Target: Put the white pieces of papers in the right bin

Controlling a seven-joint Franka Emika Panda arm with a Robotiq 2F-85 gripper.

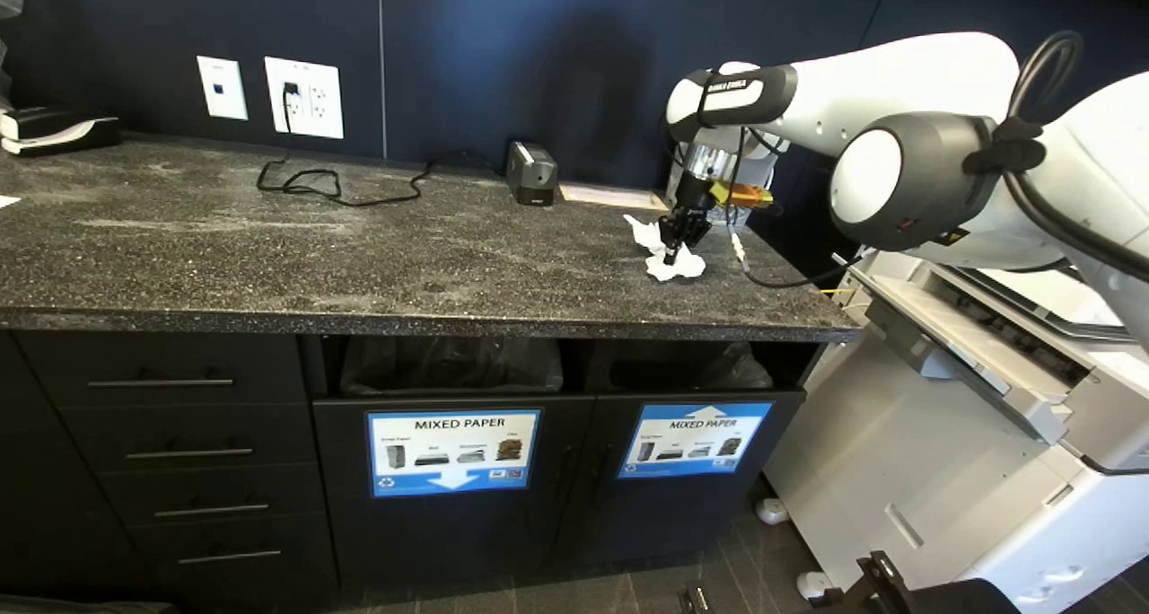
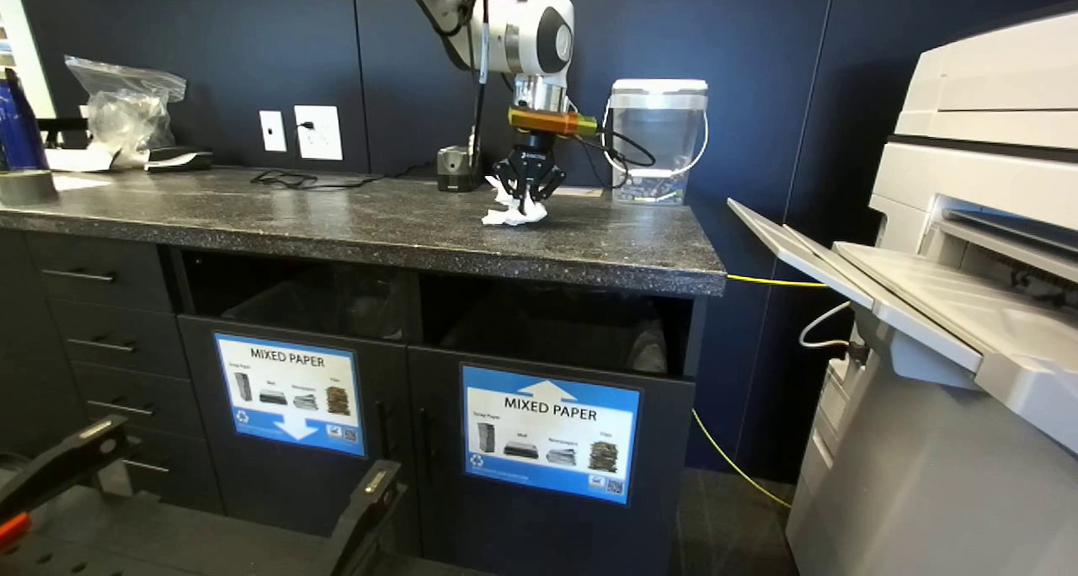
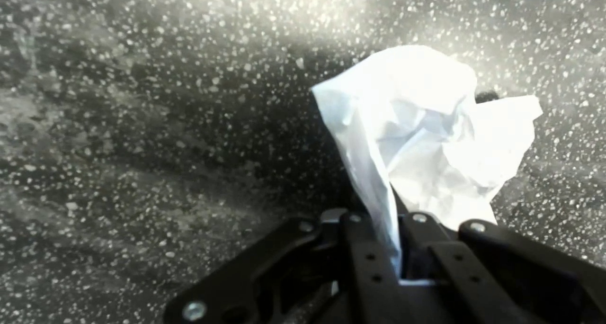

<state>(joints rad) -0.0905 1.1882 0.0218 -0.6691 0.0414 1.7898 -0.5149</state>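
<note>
Low in the wrist view, here's my black two-fingered gripper (image 3: 388,224): jaws drawn nearly together, a narrow white fold nipped between them. That fold belongs to a crumpled white paper scrap (image 3: 440,139), spread up and to the right of them, and it seems to lie against the dark speckled stone-like countertop (image 3: 142,148). White shows both left of my grip and beneath it in both exterior views; one scrap or two, I can't tell.

Feather-light, I'd say, limp with a little spring in the creases; no harm in squeezing, but a thin fold could tear or slide out. The bunched part, right of centre in the wrist view, ought to give a surer bite than this edge.

Farther out, lower middle of an exterior view, there's the slot-mouthed black cabinet-front right-hand bin (image 2: 539,521) with an up-arrowed blue-and-white sign (image 2: 552,433). Its mouth sits beneath the countertop, so loose flaps may snag going in.
</note>
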